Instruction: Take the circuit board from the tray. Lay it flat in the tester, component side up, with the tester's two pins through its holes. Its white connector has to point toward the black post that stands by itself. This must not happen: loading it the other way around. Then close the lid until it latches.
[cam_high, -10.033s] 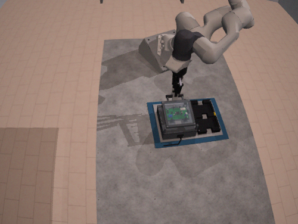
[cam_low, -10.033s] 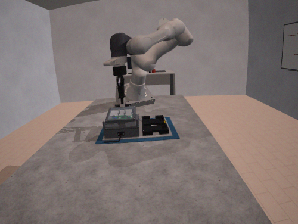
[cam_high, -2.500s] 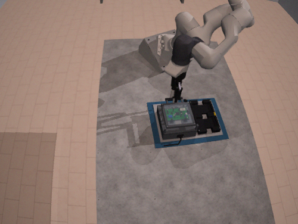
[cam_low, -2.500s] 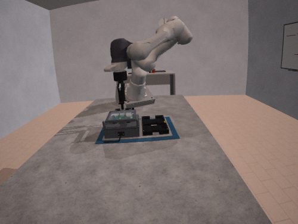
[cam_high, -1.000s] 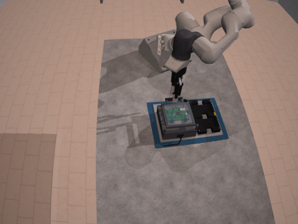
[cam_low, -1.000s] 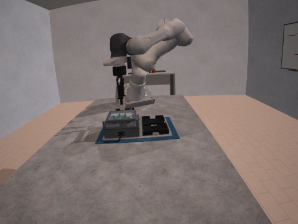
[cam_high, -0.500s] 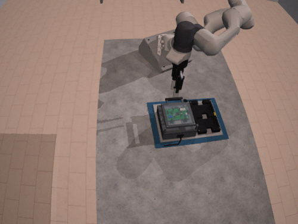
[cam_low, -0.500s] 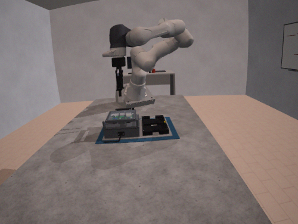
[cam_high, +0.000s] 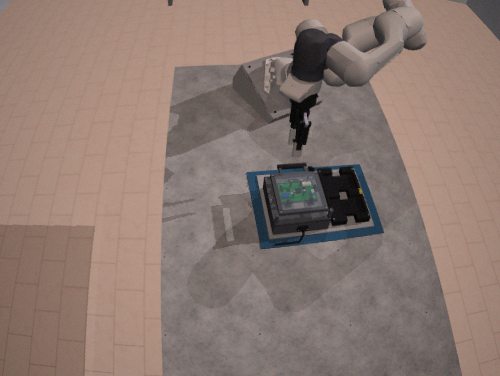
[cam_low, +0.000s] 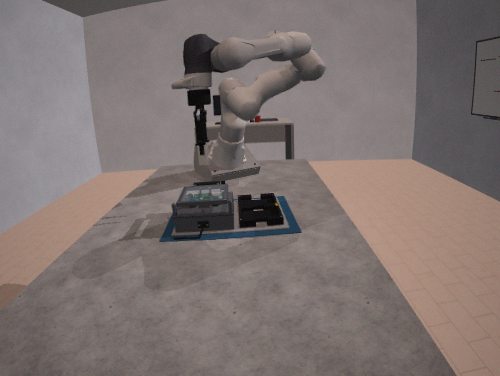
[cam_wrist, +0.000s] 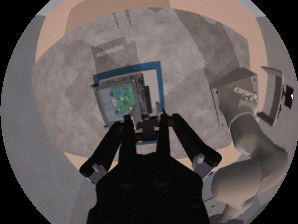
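From the top, the circuit board lies in the tester under the shut clear lid; the black tray at its 3 o'clock is bare, so the work looks finished bar checking the latch. Exterior view: the gripper hangs high at 12 o'clock of the tester, well apart, with free air around. Wrist view: its narrow-set fingers carry nothing; next move, likely retreat.

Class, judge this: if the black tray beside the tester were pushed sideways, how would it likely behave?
The tray looks low and wide, so it would probably slide, not tip. It looks blocky and rigid, so it is unlikely to flex. Its cut-outs suggest it may be light.
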